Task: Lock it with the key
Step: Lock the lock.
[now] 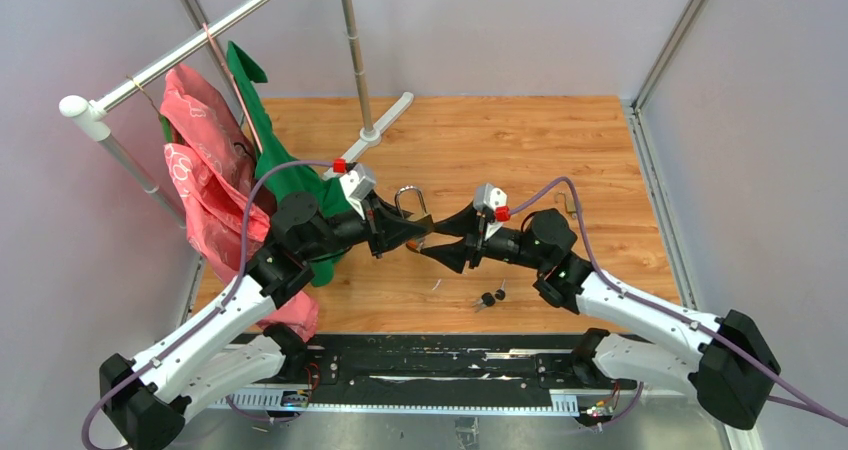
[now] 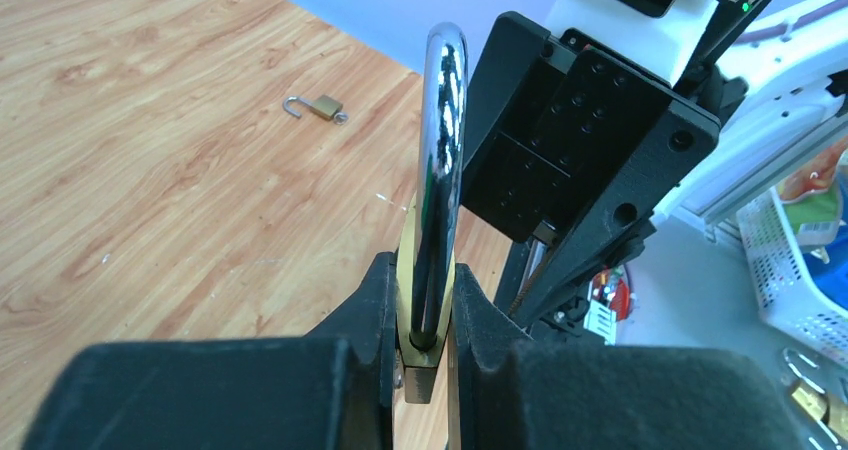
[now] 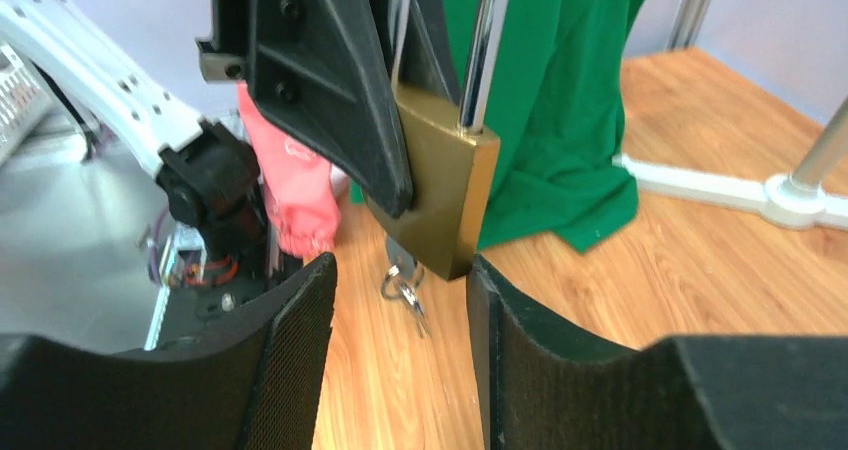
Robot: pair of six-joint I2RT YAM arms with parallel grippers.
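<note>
Right wrist view shows the brass padlock (image 3: 440, 180) held up off the table (image 1: 520, 150), near its middle, between the two arms. The left gripper (image 2: 425, 310) is clamped on the lock's body from both sides, with the shackle pointing away from it. A key (image 3: 396, 260) sticks out of the lock's bottom end, a ring and a second key dangling below it, so the key looks already inserted. The right gripper (image 3: 400, 280) sits just in front of that key with its fingers apart, one on each side and neither touching it. Both shackle legs seem to reach the body, though whether the shackle is fully seated cannot be told.

Judging by this, picking up the lock and fitting the key are done. What is probably left is to close on the key, turn it, and confirm the shackle holds. Another bunch of keys (image 1: 490, 297) lies on the near table, and a small open padlock (image 2: 322, 106) lies well apart on the far right.
</note>
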